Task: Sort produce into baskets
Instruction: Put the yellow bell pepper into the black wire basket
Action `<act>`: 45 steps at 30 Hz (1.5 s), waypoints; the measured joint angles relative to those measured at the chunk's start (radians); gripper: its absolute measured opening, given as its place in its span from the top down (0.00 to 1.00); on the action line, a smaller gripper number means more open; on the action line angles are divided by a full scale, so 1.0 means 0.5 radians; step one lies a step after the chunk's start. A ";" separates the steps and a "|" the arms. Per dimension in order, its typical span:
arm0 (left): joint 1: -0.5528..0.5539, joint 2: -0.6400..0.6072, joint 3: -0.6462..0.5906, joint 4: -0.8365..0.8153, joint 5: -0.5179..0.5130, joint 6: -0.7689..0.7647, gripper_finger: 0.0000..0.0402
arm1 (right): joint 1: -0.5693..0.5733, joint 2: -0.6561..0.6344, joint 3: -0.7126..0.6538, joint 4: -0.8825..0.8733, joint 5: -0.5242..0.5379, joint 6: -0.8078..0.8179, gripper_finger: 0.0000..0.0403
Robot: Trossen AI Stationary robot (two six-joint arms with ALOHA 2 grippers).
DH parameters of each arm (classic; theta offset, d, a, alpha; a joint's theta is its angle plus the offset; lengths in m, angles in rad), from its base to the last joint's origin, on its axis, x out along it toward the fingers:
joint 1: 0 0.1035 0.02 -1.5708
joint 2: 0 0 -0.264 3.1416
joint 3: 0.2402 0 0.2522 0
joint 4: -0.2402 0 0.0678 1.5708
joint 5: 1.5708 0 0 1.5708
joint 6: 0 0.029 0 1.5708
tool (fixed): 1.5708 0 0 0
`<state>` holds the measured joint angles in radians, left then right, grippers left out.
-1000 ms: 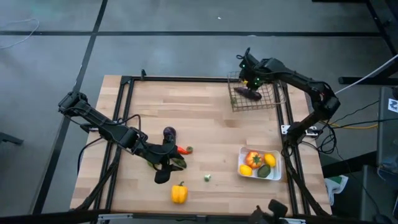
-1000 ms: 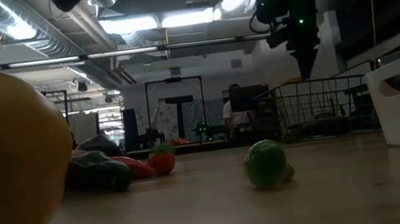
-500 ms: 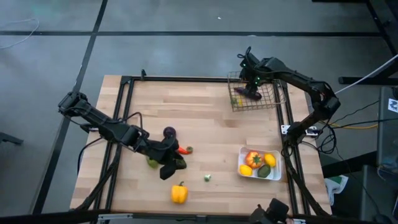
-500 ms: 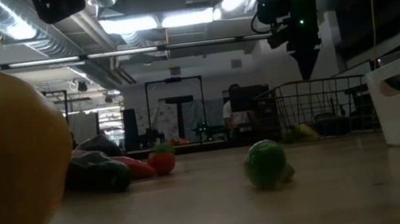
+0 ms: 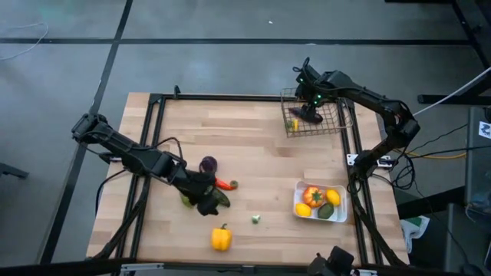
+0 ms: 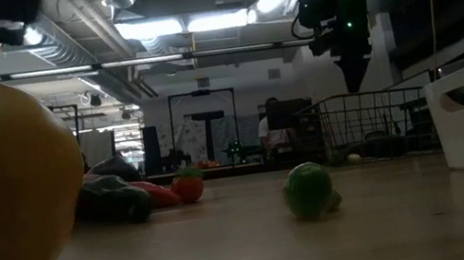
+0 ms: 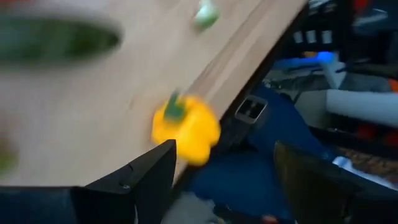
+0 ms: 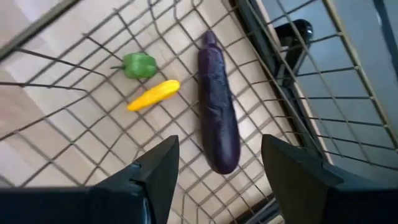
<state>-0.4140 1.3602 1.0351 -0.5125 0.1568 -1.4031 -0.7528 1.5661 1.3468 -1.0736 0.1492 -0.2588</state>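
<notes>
Basket (image 5: 313, 116) of wire mesh is the landmark: inside it lie 1 long purple eggplant (image 8: 217, 107), 1 yellow piece (image 8: 153, 94) and 1 small green piece (image 8: 139, 64). Right gripper (image 8: 214, 168) hangs just above them, fingers spread, empty; this drop looks finished. Left gripper (image 7: 221, 163), well away from the basket, spread and empty, hovers near the yellow pepper (image 7: 186, 127); next it should probably close on some produce there.
</notes>
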 joint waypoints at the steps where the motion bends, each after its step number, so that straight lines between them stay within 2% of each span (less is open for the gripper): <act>1: -0.029 0.004 0.000 -0.033 0.015 -0.115 0.34 | 0.000 0.000 0.000 0.000 -0.025 0.000 0.44; 9: -0.215 0.102 0.000 -0.045 0.029 -0.830 0.34 | 0.000 0.001 0.000 0.001 -0.075 0.001 0.44; 16: -0.272 0.231 0.000 -0.022 0.007 -1.153 0.34 | 0.000 0.001 0.000 0.005 -0.074 0.000 0.44; 24: -0.276 0.416 0.000 0.225 -0.111 -1.284 0.34 | 0.000 0.001 0.000 0.047 -0.075 0.000 0.44; 30: -0.288 0.530 0.000 0.246 -0.109 -1.434 0.34 | 0.000 0.001 0.000 0.080 -0.074 0.000 0.44; 34: -0.291 0.536 0.000 0.315 -0.148 -1.413 0.34 | 0.000 0.001 0.000 0.082 -0.075 0.000 0.44; 37: -0.293 0.536 0.000 0.413 -0.271 -1.256 0.34 | 0.000 0.001 0.000 0.082 -0.074 0.000 0.44; 41: -0.307 0.536 0.000 0.552 -0.331 -1.084 0.34 | 0.000 0.001 0.000 0.091 -0.074 0.000 0.44; 45: -0.339 0.536 0.000 0.569 -0.346 -1.141 0.34 | 0.000 0.001 0.000 0.129 -0.074 0.000 0.44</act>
<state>-0.5837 1.6283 1.0351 -0.2280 -0.0161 -1.9735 -0.7528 1.5665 1.3468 -1.0090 0.1120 -0.2588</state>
